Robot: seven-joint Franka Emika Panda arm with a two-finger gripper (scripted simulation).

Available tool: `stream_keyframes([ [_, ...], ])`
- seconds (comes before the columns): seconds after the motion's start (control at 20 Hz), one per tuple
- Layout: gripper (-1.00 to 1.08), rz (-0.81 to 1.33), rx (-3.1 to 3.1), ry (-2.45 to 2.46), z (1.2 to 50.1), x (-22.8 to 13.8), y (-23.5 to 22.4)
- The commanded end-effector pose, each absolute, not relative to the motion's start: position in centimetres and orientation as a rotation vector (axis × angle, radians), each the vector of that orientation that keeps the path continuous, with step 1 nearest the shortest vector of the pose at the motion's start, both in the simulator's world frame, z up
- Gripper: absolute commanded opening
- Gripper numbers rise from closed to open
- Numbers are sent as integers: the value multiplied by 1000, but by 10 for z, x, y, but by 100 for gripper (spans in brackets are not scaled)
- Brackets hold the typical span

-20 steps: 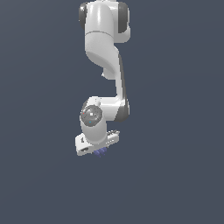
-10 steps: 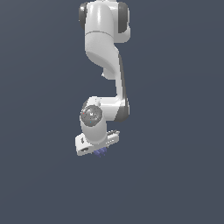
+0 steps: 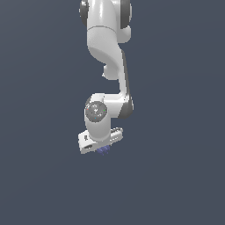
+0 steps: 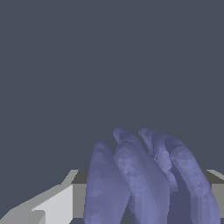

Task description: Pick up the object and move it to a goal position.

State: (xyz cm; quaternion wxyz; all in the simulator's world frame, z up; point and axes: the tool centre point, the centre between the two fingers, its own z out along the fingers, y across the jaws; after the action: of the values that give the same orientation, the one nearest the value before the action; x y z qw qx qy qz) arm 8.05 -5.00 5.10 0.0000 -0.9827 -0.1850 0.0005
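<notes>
Your white jointed arm [image 3: 107,57] hangs straight down, wrist bent. Beneath it the end effector [image 3: 103,148] is closed around the small blue-violet ridged lump [image 4: 144,179], which fills only the lower part of the wrist view.

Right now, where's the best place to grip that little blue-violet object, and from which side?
Grip the blue-violet object across its bunched base, where the ridges join, coming from above. The finger-like ridges taper to points that would likely slip. In the wrist view it sits between the gripper fingers; contact isn't clear.
</notes>
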Motion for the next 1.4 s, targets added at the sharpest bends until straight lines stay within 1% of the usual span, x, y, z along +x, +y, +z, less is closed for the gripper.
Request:
stream_keyframes([
  [0.0,-100,0,-3087,-582,58,76,-42],
  [0.35,-100,0,-3087,-583,90,51,-3],
  [1.0,-100,1,-3089,-584,179,-14,102],
  [1.35,-100,1,-3089,-584,216,-38,145],
])
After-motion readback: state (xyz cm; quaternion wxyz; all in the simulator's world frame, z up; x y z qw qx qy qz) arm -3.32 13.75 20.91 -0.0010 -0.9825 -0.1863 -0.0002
